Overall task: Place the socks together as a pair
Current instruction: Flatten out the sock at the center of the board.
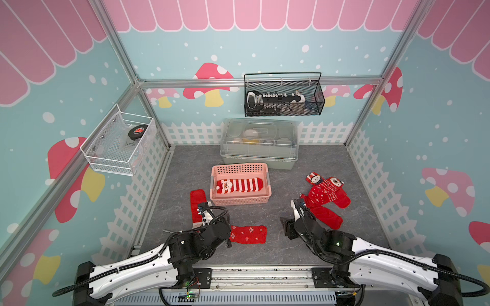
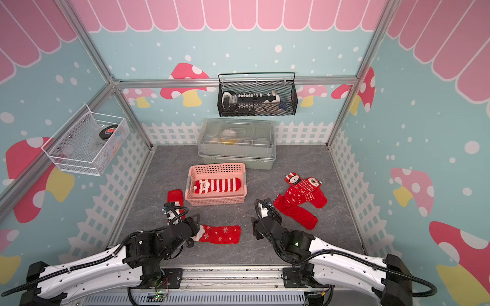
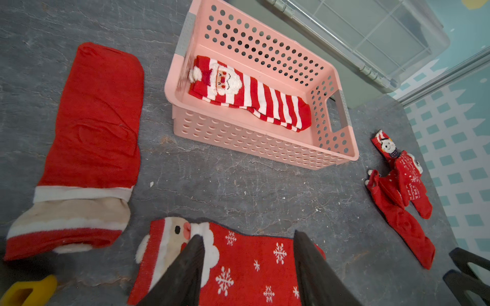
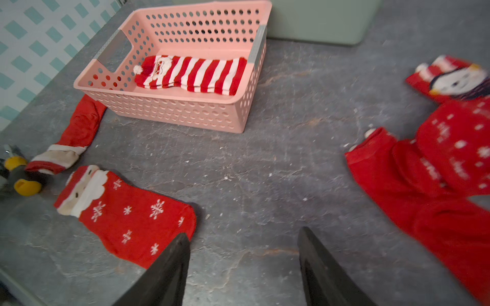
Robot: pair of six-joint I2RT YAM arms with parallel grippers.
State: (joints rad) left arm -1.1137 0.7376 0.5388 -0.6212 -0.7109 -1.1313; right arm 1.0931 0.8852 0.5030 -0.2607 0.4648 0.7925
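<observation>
Presently noting left gripper (image 3: 248,235) fingers apart, poised over cuff end of snowflake Santa sock (image 1: 249,234), flat on floor (image 4: 252,172), near, left of centre. Likewise right gripper (image 4: 244,231) fingers spread over bare floor, clamping nothing. Inside pink basket (image 1: 240,166), centre: striped Santa sock (image 1: 240,185). Just left of basket: red sock (image 1: 197,197) with white and beige cuff. On right: heap of red socks (image 1: 324,194).

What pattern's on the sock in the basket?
Sock: red and white stripes, clearest in left wrist view.
</observation>
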